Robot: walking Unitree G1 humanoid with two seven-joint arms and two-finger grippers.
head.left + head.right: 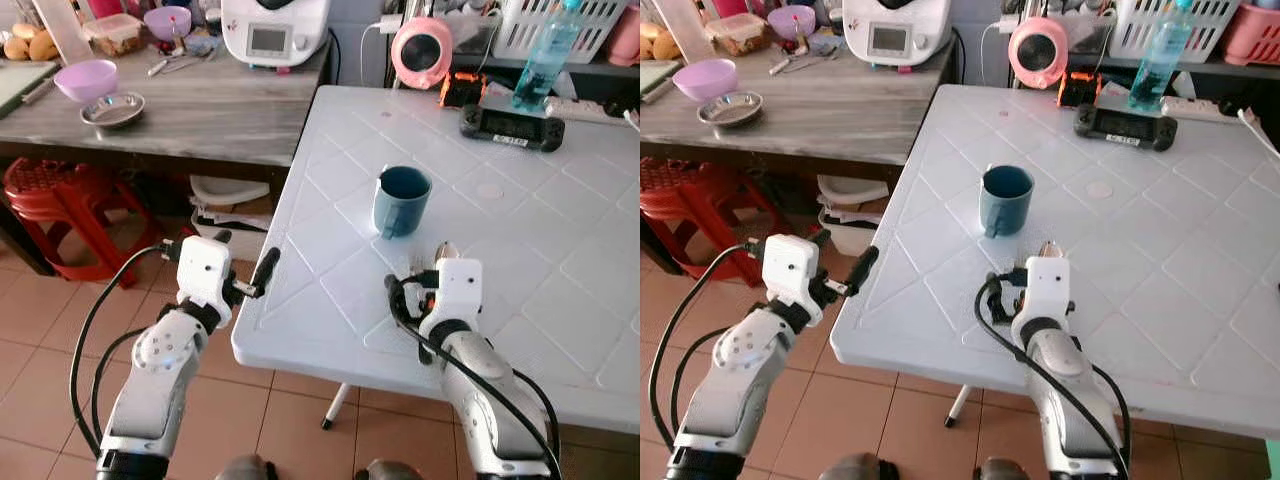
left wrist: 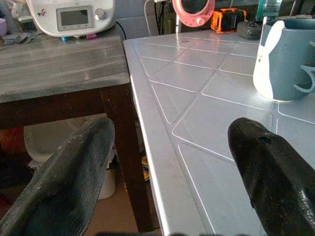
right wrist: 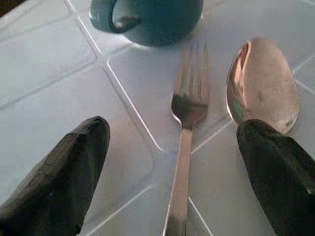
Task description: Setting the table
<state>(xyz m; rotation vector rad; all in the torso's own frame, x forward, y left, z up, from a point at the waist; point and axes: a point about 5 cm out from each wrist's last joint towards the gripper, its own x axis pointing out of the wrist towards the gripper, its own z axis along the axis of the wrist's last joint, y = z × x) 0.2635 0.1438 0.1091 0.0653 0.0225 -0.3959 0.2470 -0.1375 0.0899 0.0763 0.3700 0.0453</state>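
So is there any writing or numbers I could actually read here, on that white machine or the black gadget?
No text can be read.
White kitchen machine: its grey display panel is too blurred to read.
Black handheld device: a small pale label, too small to read.
Blue mug: a white rabbit figure, no words.
Water bottle: no readable label.

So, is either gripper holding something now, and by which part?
Nothing is held. The right gripper is open over the silver metal fork and spoon, which lie on the white plastic table. The left gripper is open at the table's edge.
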